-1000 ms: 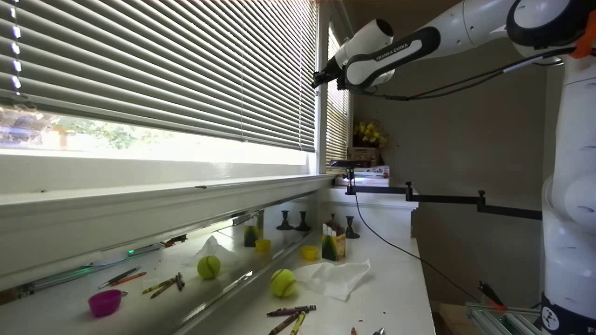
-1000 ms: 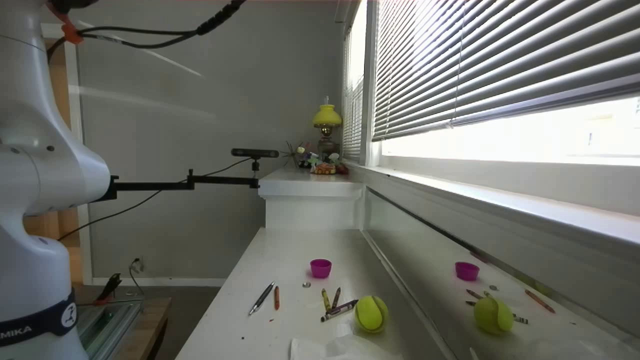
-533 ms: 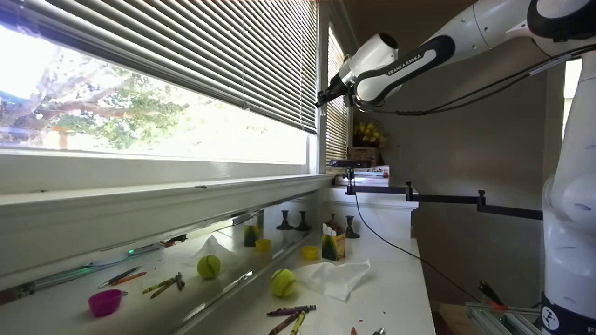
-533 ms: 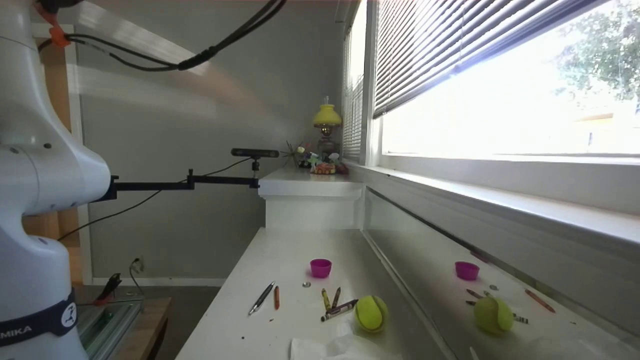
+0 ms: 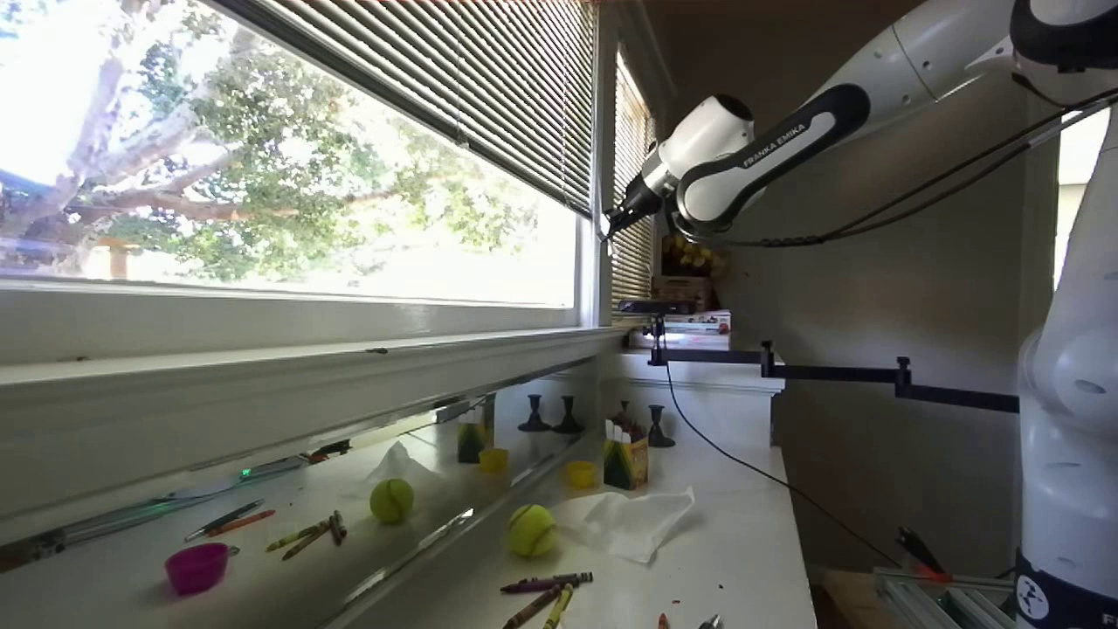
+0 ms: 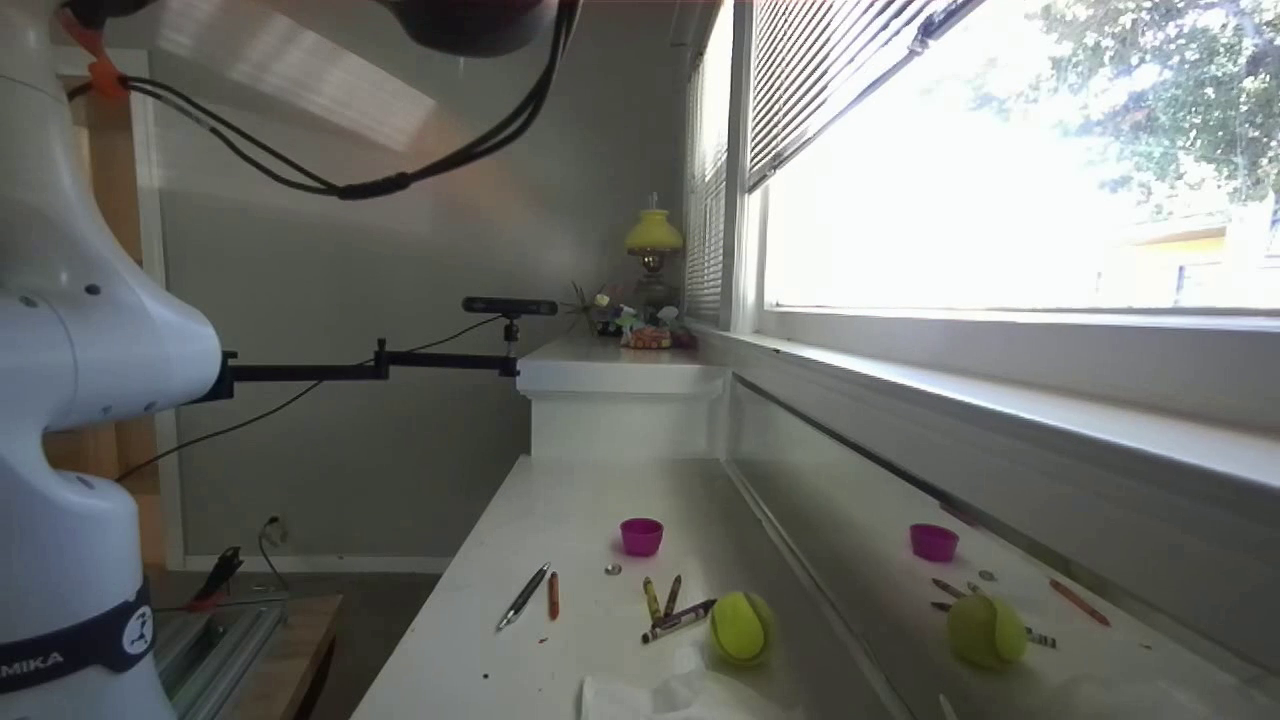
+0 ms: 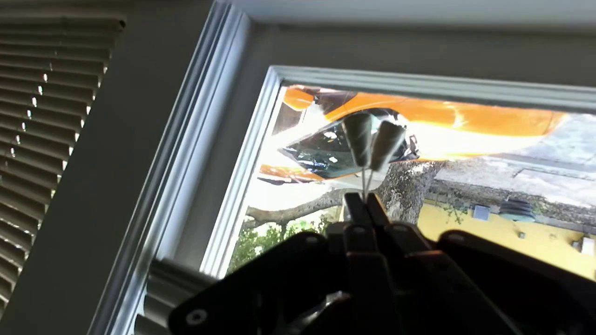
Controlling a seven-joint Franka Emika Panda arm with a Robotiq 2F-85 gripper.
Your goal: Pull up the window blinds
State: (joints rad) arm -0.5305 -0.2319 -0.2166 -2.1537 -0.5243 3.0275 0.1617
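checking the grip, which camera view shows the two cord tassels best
The wrist view: both tassels appear large and unobstructed, their thin cords visible. In an exterior view they're barely discernible by the fingers; in an exterior view with the yellow lamp they don't show.

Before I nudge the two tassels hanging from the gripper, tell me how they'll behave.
The tassels will likely swing at a light touch, since they hang free on thin cords pinched in the gripper. They may knock together, as they dangle close side by side. The cords look slender, so they will probably flex rather than resist a push.
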